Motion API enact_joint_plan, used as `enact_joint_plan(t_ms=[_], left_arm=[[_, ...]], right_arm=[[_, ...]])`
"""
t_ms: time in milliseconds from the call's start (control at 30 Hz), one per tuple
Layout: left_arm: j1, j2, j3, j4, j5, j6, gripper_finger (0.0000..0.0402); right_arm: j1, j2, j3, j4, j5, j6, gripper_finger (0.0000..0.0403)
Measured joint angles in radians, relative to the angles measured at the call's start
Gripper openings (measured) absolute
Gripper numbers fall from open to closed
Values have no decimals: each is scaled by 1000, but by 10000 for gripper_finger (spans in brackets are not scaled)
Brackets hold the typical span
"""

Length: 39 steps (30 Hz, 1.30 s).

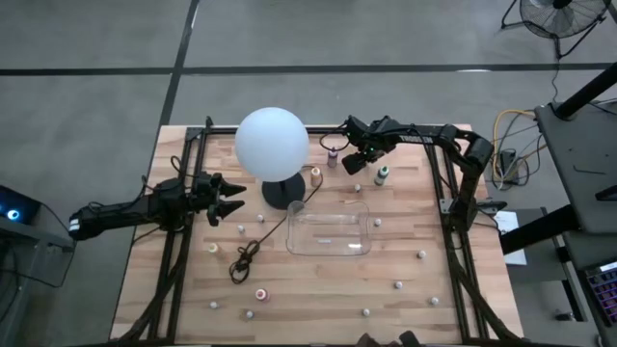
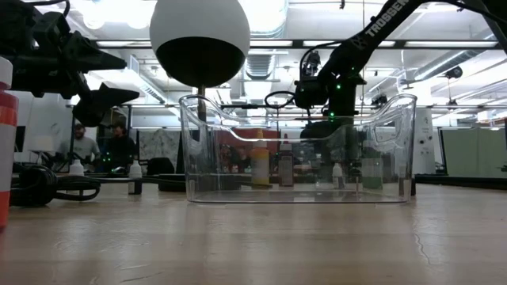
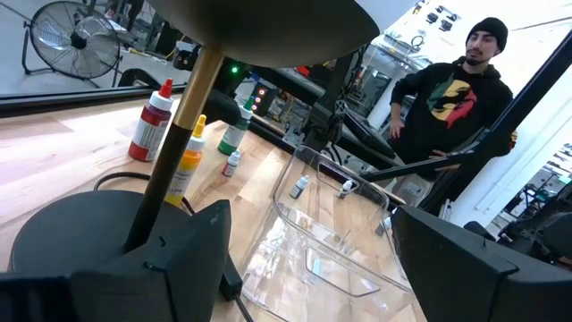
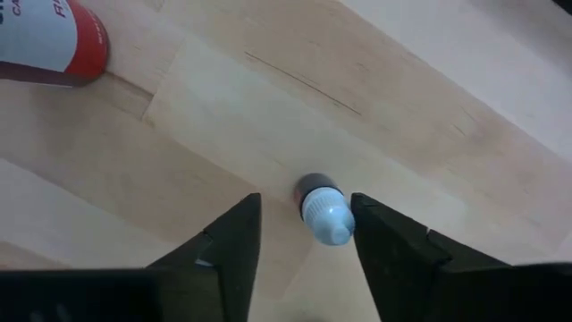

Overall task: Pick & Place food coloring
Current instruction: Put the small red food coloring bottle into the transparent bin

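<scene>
Several tiny dropper bottles stand scattered on the wooden table, with white caps [image 1: 421, 254]. My right gripper [image 1: 355, 166] hovers open near the table's far edge. In its wrist view its fingers [image 4: 306, 204] stand on either side of a small upright white-capped bottle [image 4: 323, 210], and a gap shows only on the left side. My left gripper [image 1: 227, 198] is open and level, pointing at the lamp's black base [image 1: 282, 193]. It [image 3: 313, 268] holds nothing.
A white globe lamp [image 1: 272, 143] stands mid-table with its cord [image 1: 249, 255] trailing toward the near edge. A clear plastic tray [image 1: 330, 229] sits right of it. Larger bottles, red-capped [image 4: 54, 40], green [image 1: 383, 173] and yellow [image 1: 315, 175], stand beside my right gripper. A person [image 3: 447, 98] stands beyond the table.
</scene>
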Motion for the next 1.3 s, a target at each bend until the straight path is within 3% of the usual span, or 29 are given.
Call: enact_joint_plan(t_ms=[533, 933, 1300], left_arm=[[0, 0, 0, 0, 0, 0, 279], [0, 0, 0, 0, 0, 0, 279], [0, 0, 0, 0, 0, 0, 279]], right_arm=[[-6, -3, 0, -26, 0, -10, 51], [-6, -37, 91, -113, 8, -110, 53], [30, -231, 143, -231, 11, -252, 53]])
